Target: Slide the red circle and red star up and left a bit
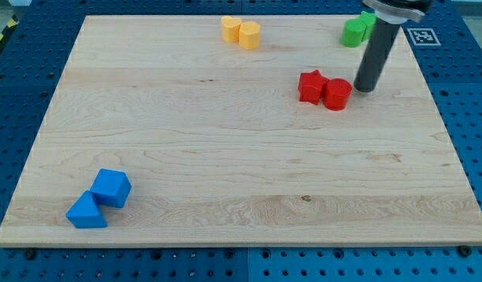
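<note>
The red star [311, 85] and the red circle [337, 94] lie touching each other on the wooden board [225, 157], in the upper right part of the view; the star is on the left, the circle on the right. My tip [364, 88] rests on the board just right of the red circle, a small gap from its right edge. The dark rod rises from there toward the view's top right.
Two yellow blocks [241, 32] sit together at the view's top centre. Green blocks [355, 31] sit at the top right, partly hidden behind the rod. A blue cube [111, 188] and a blue triangle [86, 211] lie at the bottom left.
</note>
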Action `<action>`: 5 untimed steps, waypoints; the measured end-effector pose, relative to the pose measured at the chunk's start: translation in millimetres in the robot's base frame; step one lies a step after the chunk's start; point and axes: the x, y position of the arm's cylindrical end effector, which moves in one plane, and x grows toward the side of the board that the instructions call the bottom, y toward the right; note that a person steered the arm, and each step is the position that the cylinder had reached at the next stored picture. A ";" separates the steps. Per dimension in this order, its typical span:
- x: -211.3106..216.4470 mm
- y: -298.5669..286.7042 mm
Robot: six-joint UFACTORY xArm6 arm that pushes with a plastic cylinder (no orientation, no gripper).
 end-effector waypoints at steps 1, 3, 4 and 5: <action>35.0 28.2; 41.1 20.5; 37.5 -11.3; 33.8 -43.2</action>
